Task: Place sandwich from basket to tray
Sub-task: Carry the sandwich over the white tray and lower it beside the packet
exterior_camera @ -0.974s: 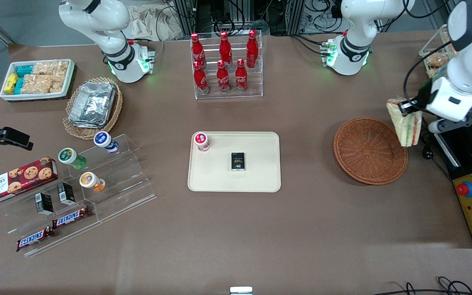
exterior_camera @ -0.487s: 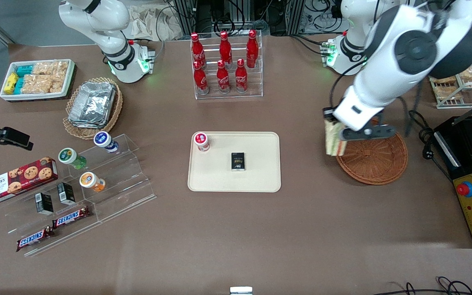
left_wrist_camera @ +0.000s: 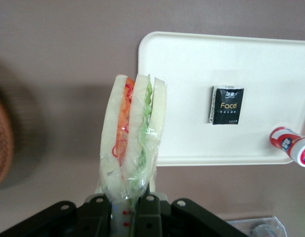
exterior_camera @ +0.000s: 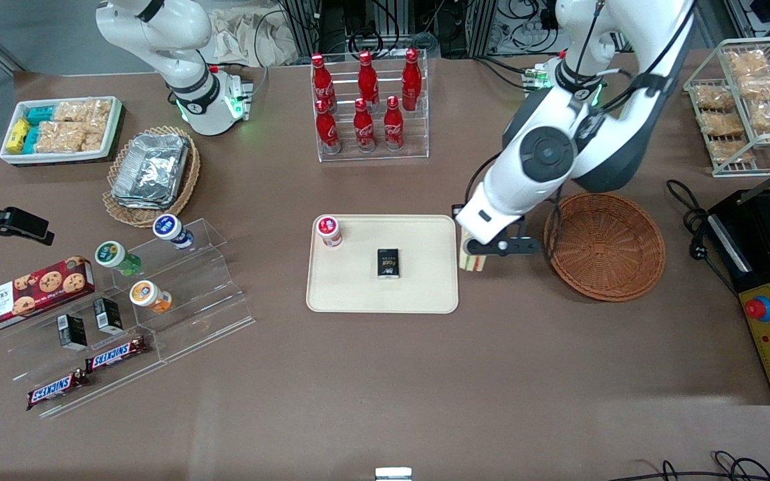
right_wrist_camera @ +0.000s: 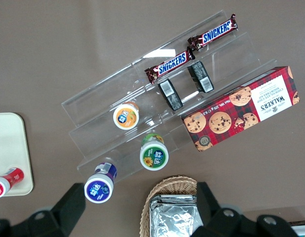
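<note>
Front view: my gripper (exterior_camera: 473, 257) has carried the sandwich (exterior_camera: 470, 261) off the basket (exterior_camera: 604, 245) and now hangs at the tray (exterior_camera: 382, 294) edge. Left wrist view: fingers (left_wrist_camera: 148, 207) clamp the sandwich (left_wrist_camera: 132, 148), above the tray (left_wrist_camera: 192, 69) corner.

Robot lab, cable racks (exterior_camera: 385, 20), staged snacks

surface: brown table (exterior_camera: 385, 374) | edge away from camera: grey floor, cables, possibly equipment racks | light: even
</note>
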### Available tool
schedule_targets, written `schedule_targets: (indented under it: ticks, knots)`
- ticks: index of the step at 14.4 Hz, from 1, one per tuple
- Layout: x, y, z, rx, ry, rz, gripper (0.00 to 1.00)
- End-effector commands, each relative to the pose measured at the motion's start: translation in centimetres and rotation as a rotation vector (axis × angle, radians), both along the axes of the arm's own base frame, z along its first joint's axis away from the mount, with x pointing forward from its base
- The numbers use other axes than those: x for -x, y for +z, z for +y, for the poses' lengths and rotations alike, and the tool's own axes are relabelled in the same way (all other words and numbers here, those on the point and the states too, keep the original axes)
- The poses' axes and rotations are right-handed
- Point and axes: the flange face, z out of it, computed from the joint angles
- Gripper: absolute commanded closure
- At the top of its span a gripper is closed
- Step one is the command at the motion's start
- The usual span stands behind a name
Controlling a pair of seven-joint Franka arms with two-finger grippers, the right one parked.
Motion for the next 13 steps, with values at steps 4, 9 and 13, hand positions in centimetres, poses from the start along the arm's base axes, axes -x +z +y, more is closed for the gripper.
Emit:
schedule_targets:
  ticks: [4,9,13]
  knots:
    - [0.8,-7.6,-2.3,0.011,0.004,-0.036,1.00]
    - [1.8,-13.9,-5.8,-0.030,0.060,-0.121,1.00]
    - [2.0,-15.9,-5.7,-0.048,0.047,-0.113,0.26]
